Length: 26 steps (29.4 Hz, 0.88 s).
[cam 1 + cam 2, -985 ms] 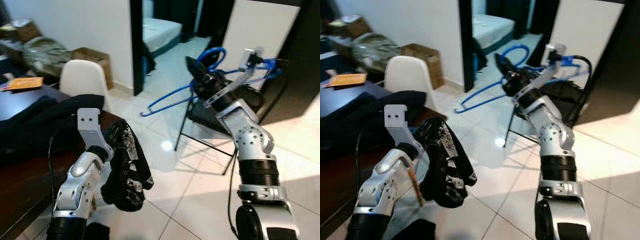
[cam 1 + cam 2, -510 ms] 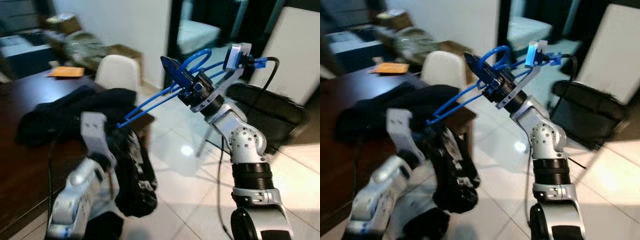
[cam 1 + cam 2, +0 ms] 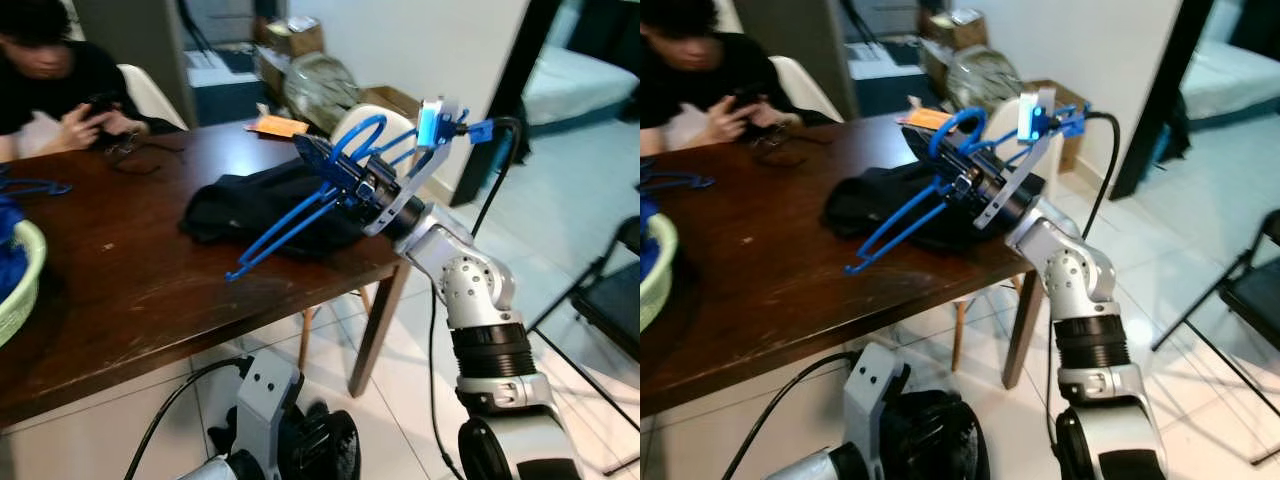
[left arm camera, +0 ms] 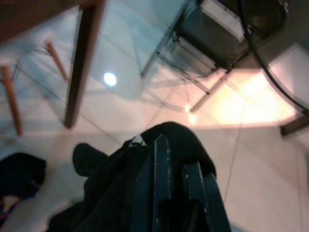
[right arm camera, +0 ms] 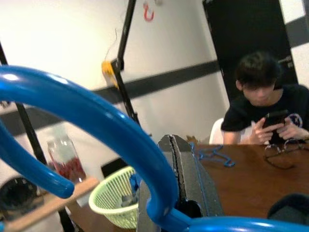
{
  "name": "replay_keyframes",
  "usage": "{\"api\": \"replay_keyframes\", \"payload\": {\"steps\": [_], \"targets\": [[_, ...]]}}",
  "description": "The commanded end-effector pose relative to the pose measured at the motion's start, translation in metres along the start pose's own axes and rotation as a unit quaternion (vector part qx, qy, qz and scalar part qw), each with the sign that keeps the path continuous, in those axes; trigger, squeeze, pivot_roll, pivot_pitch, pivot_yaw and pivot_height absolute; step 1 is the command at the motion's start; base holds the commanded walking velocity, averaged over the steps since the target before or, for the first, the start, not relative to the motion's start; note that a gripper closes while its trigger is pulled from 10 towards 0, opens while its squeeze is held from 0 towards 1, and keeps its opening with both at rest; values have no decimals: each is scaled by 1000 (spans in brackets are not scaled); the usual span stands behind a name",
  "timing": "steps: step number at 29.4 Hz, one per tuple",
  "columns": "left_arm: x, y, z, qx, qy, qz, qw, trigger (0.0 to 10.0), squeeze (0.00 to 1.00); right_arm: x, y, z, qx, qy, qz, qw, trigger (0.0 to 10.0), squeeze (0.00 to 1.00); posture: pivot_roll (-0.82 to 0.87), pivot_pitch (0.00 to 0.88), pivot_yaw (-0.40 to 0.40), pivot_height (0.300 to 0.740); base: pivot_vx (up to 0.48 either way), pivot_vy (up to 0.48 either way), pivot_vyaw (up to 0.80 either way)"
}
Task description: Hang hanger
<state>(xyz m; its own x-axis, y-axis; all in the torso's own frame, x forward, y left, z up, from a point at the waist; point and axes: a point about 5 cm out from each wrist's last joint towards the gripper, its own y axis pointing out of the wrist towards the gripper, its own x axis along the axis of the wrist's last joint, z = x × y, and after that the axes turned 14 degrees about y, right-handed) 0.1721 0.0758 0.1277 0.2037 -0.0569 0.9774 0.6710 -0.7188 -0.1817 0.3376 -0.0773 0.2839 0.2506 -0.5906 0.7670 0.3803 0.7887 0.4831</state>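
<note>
My right gripper is shut on a blue plastic hanger, near its hook. It holds the hanger raised above the right end of the brown table, the hanger's long arm slanting down to the left. The blue hook curves close in front of the right wrist camera, beside the gripper's fingers. A black garment lies heaped on the table just under the hanger. Low at the front, below the table's edge, my left gripper is shut on another black garment, which drapes over its fingers.
A person sits at the table's far side, looking at a phone. A light green basket stands at the left edge, with another blue hanger behind it. A white chair and a black folding chair stand to the right.
The camera has swung left, bringing the table top and the person into view. The right gripper still holds the hanger up; the left arm with its garment now sits lower in the picture.
</note>
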Motion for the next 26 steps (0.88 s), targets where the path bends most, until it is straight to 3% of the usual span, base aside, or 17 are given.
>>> {"api": "replay_keyframes", "payload": {"steps": [1,4,9,11,17,26], "targets": [[16,-3,5,17,29,-40,999,10000,0,-9,9,3,8,-9,18,1000,10000,0,151,9,-82,735,0,0,800],[25,-2,23,88,52,-60,993,10000,0,-21,14,5,9,-27,48,998,10000,0,154,12,-84,735,0,0,800],[28,-3,32,117,47,-71,989,10000,0,-27,15,1,-8,-37,63,997,10000,0,155,14,-84,735,0,0,800],[34,-9,45,165,43,-91,981,10000,0,-36,11,-16,-81,-69,81,991,10000,0,158,20,-84,735,0,0,400],[38,-17,62,216,32,-111,970,10000,0,-43,4,-32,-150,-103,92,979,10000,0,159,26,-72,735,187,0,0],[39,-14,64,210,39,-116,970,10000,0,-42,-4,-37,-175,-113,89,974,10000,0,158,27,-54,735,470,0,687]]}}
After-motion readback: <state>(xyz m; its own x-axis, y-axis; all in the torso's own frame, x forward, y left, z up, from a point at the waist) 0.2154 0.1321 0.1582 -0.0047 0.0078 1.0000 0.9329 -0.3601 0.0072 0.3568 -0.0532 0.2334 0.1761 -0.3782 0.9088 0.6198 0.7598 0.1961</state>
